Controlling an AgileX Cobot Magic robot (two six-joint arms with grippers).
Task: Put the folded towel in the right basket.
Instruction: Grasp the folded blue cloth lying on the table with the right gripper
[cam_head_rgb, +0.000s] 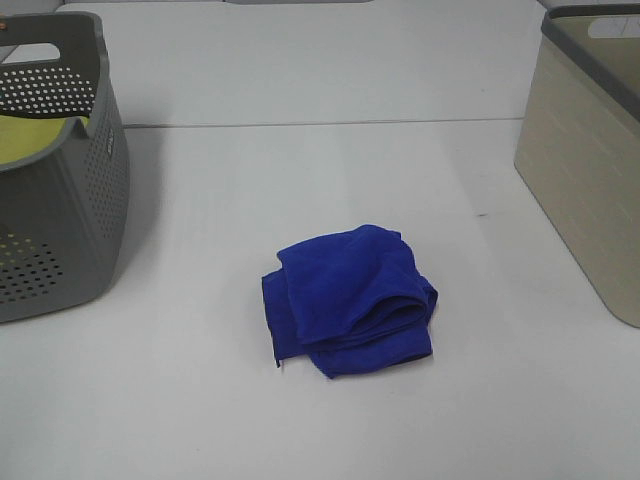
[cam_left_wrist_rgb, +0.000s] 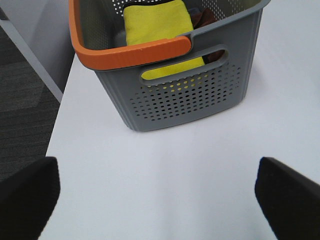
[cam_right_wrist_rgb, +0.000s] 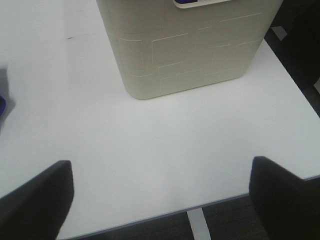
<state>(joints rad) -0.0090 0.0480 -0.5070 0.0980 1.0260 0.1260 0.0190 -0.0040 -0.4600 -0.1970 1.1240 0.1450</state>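
Left gripper (cam_left_wrist_rgb: 157, 200): jaws spread wide, nothing between them, above the white table (cam_left_wrist_rgb: 150, 160). It faces the grey perforated basket (cam_left_wrist_rgb: 185, 95) with orange handle (cam_left_wrist_rgb: 130, 52), which holds a yellow cloth (cam_left_wrist_rgb: 157, 25).
Right gripper (cam_right_wrist_rgb: 160, 200): likewise spread and empty, near the table's edge, facing the beige right basket (cam_right_wrist_rgb: 190, 50).
Folded blue towel (cam_head_rgb: 350, 300): loosely folded, on the table between both baskets, touching neither. A blue sliver (cam_right_wrist_rgb: 1, 107) at the margin of the right wrist view is probably this towel.
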